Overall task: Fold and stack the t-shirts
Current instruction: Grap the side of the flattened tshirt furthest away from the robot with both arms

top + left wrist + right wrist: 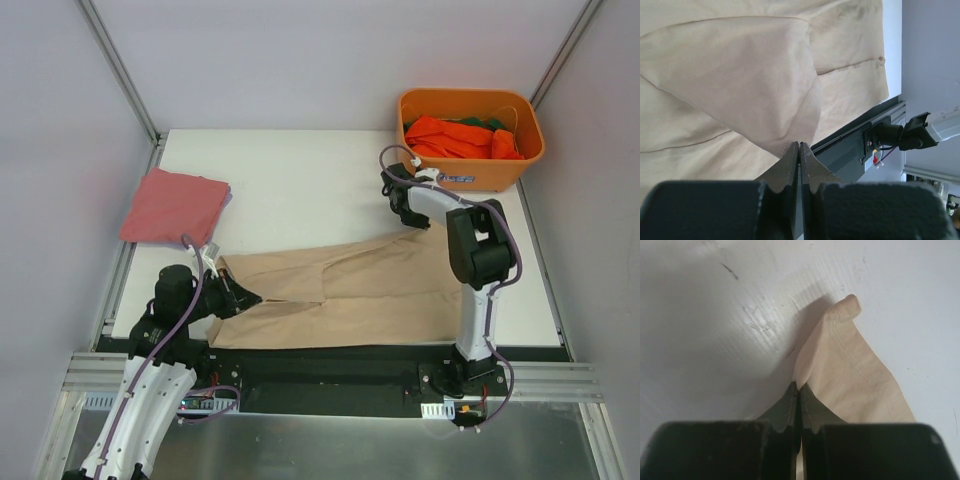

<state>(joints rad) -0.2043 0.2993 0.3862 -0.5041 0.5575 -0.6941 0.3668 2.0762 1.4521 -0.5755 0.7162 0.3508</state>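
Observation:
A beige t-shirt (350,290) lies stretched across the near half of the white table (300,180). My left gripper (245,297) is shut on its left end, the cloth pinched at the fingertips in the left wrist view (799,144), with the beige shirt (740,75) spread beyond. My right gripper (418,222) is shut on the shirt's far right corner; the right wrist view (799,386) shows a hemmed corner of the beige shirt (850,365) lifted off the table. A pinkish-red t-shirt (175,205) lies folded at the far left. Orange and green shirts (460,138) sit in the bin.
An orange plastic bin (470,165) stands at the table's far right corner. The table's near edge and a black rail (860,135) lie just past the left gripper. Grey walls enclose the table on three sides.

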